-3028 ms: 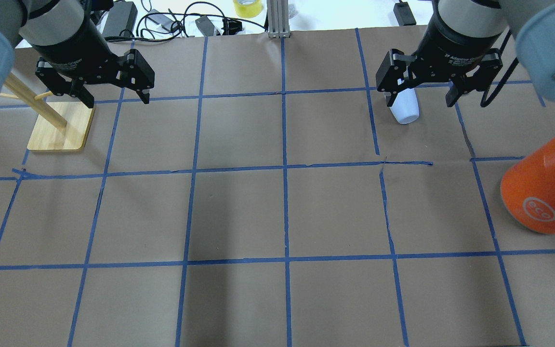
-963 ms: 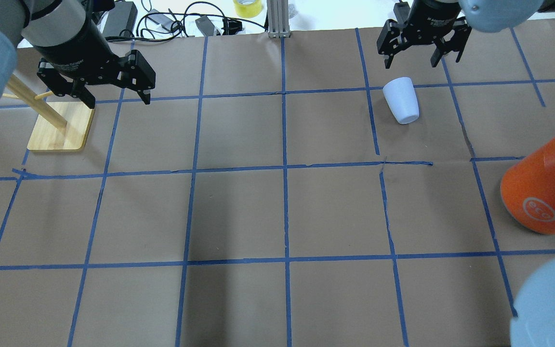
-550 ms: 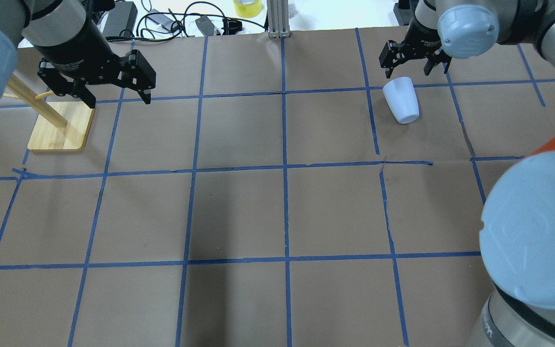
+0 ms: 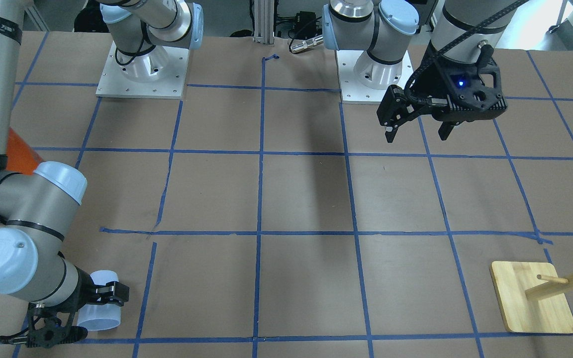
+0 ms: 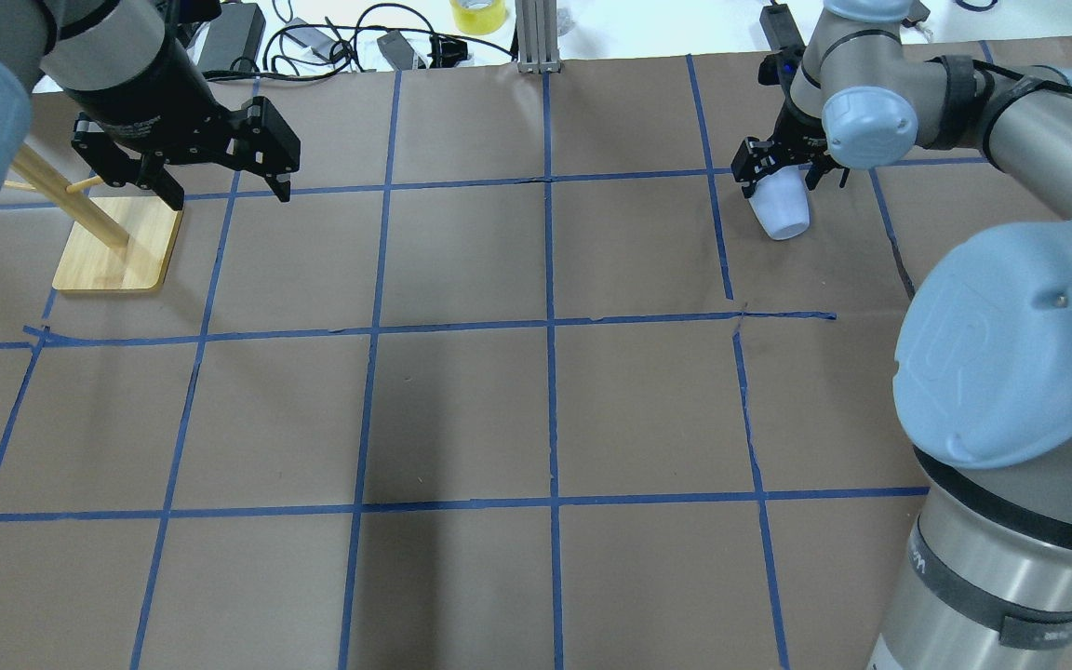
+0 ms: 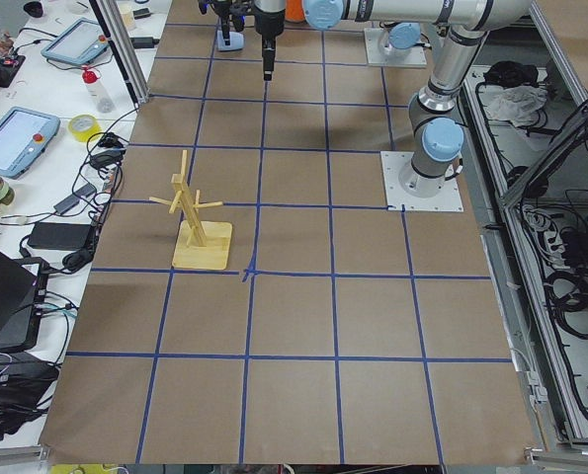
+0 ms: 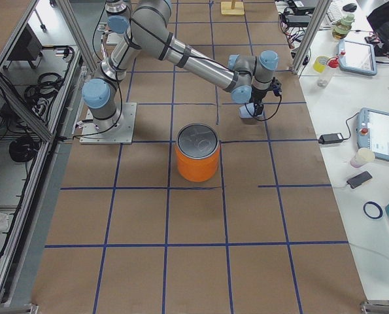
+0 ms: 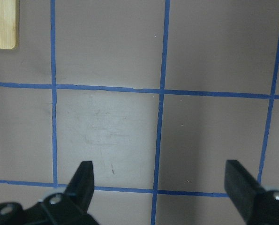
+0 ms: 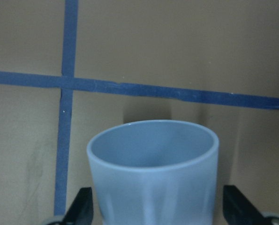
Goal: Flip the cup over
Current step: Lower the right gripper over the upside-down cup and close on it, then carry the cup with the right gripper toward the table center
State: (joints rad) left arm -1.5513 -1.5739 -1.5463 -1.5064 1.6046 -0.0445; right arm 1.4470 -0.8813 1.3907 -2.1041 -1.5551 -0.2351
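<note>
Lying on its side between the spread jaws of the right gripper [image 5: 781,180], the pale blue tumbler [image 9: 153,183] looks light, rigid and slippery, best pinched gently mid-wall behind its rim; the left gripper [image 5: 229,195] stands apart-jawed, empty.

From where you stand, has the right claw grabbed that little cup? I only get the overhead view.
Observer: Not yet. In the right wrist view the right gripper is open, its jaws either side of the cup with a gap to each wall.
Visitor: Is the cup standing up?
Observer: No, it lies on its side; the right wrist view looks into its open mouth.
Visitor: Is anything hidden from me?
Observer: Yes, an orange can stands upright, nearer the robot than the cup.
</note>
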